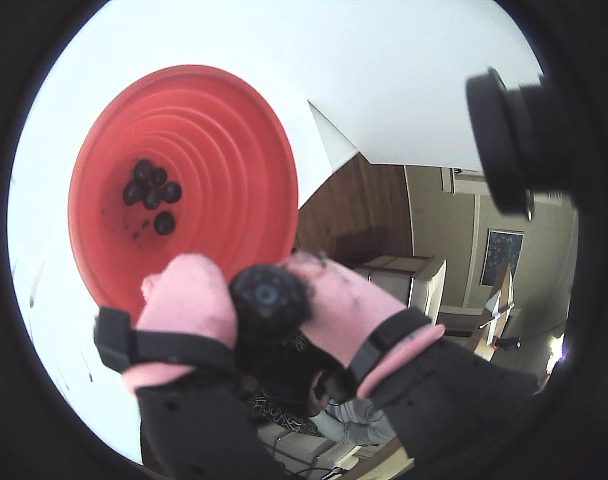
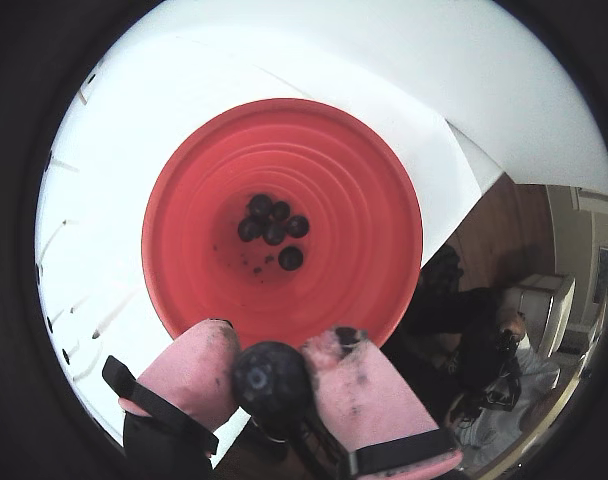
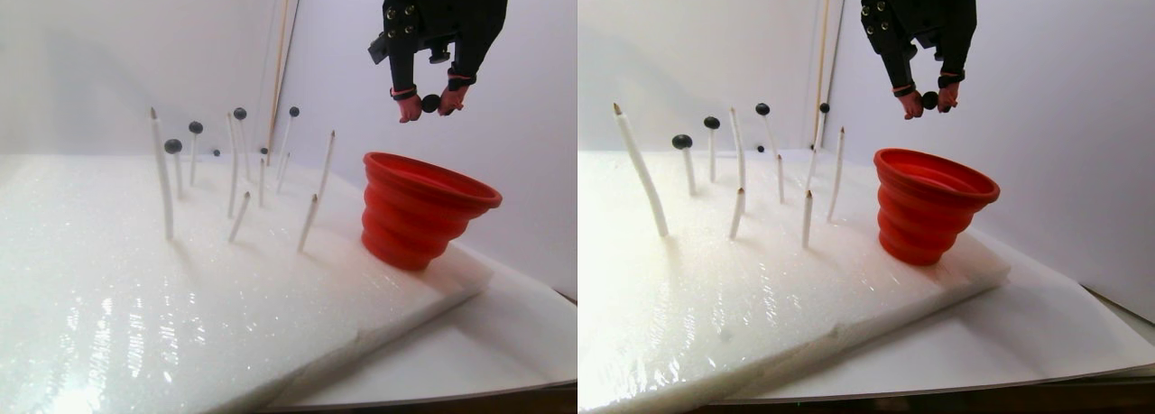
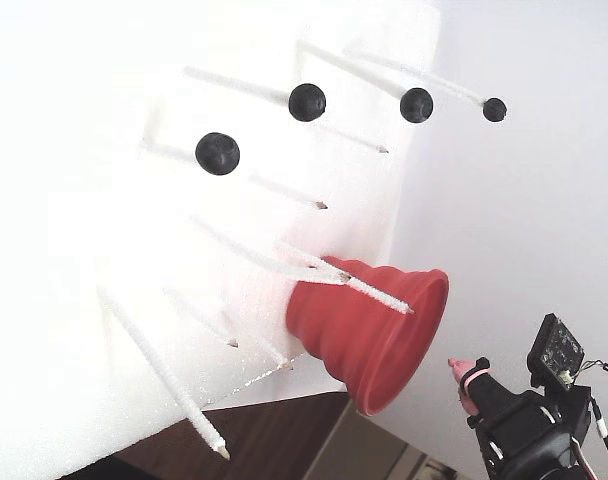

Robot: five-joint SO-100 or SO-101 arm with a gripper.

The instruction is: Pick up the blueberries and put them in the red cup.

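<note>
The task looks partly done. Several blueberries [image 2: 272,228] already lie clustered at the bottom of the red cup [image 2: 364,250], about six as far as both wrist views show. The end effector [image 1: 270,298] is closed on one more blueberry [image 1: 270,298], pinched between its two pink fingertips [image 1: 189,300]. In the stereo pair view it hangs above the cup, roughly over the middle of the mouth from left to right, but whether the berry is squarely over the opening is hard to judge; in a wrist view the berry sits at the lower edge of the cup's mouth. The likely step in hand is carrying this berry over the opening and letting it go. More work is left: the fixed view shows four berries [image 4: 217,153] on the tips of thin white sticks [image 4: 164,372] standing in the white foam block [image 3: 135,288] on the surface, while many other sticks are bare. The cup stands near the block's right edge in the stereo pair view.
</note>
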